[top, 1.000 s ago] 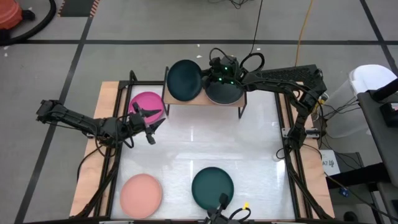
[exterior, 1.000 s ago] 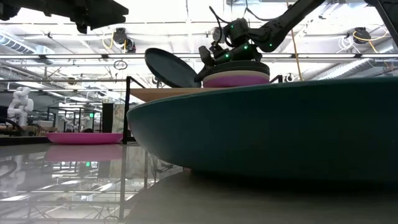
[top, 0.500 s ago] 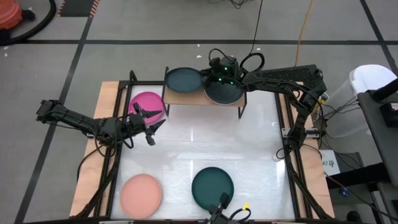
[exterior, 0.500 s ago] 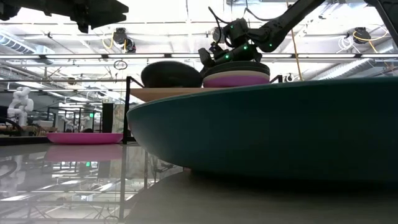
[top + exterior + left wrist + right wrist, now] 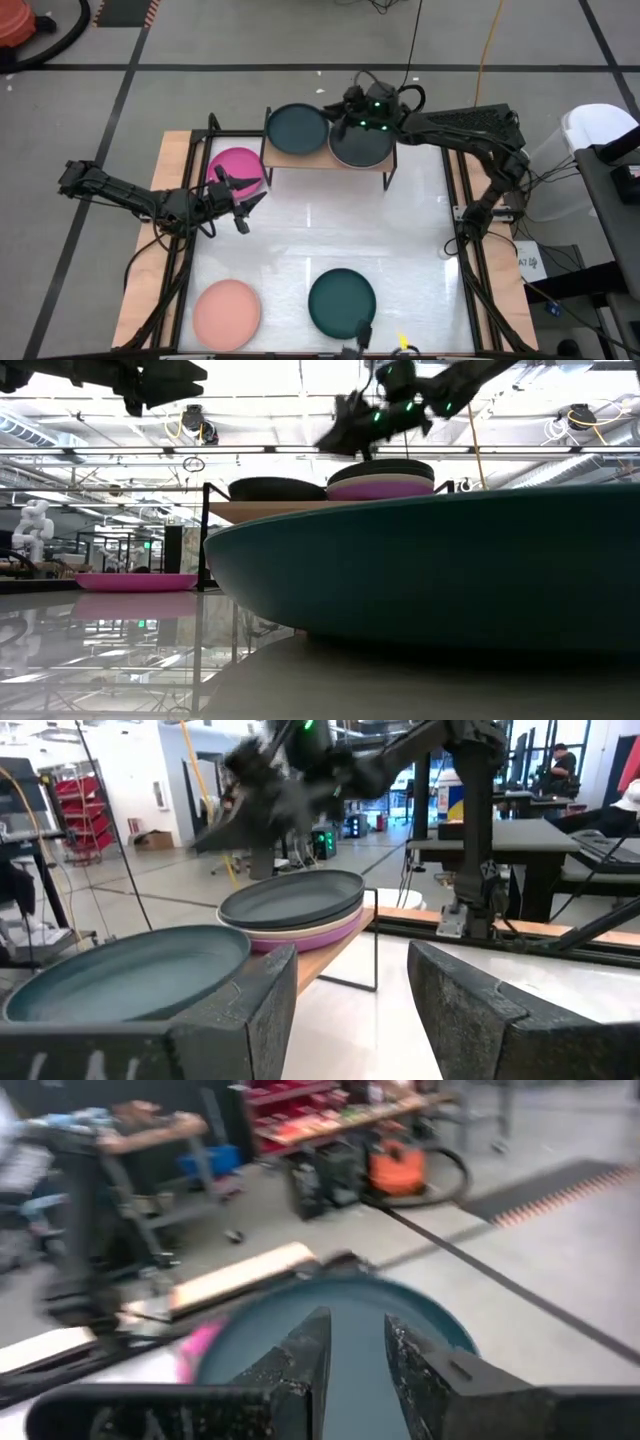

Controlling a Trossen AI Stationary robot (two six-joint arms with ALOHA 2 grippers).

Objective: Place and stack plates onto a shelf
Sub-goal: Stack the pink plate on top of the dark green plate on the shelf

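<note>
A dark teal plate point(image 5: 298, 130) point(image 5: 275, 488) lies flat on the left half of the light-wood shelf point(image 5: 300, 163). On the right half is a stack point(image 5: 362, 150) point(image 5: 380, 478): a charcoal plate on top, beige and purple beneath. My right gripper point(image 5: 342, 120) point(image 5: 357, 1340) hovers open above the shelf between the two, clear of both. My left gripper point(image 5: 243, 192) point(image 5: 350, 990) is open and waits over the table just near of the magenta plate point(image 5: 237, 165), which rests on the table left of the shelf.
A salmon pink plate point(image 5: 227, 312) and another dark teal plate point(image 5: 342, 300) point(image 5: 430, 570) lie at the table's near edge. The bare white tabletop point(image 5: 330, 230) stretches between them and the shelf. Black frame posts point(image 5: 213, 125) stand at the table's sides.
The dark teal plate, tilted up on edge on the shelf a second ago, has dropped flat onto the shelf's left half. My right gripper has let go of it and risen clear above the shelf. My left arm has kept still.
</note>
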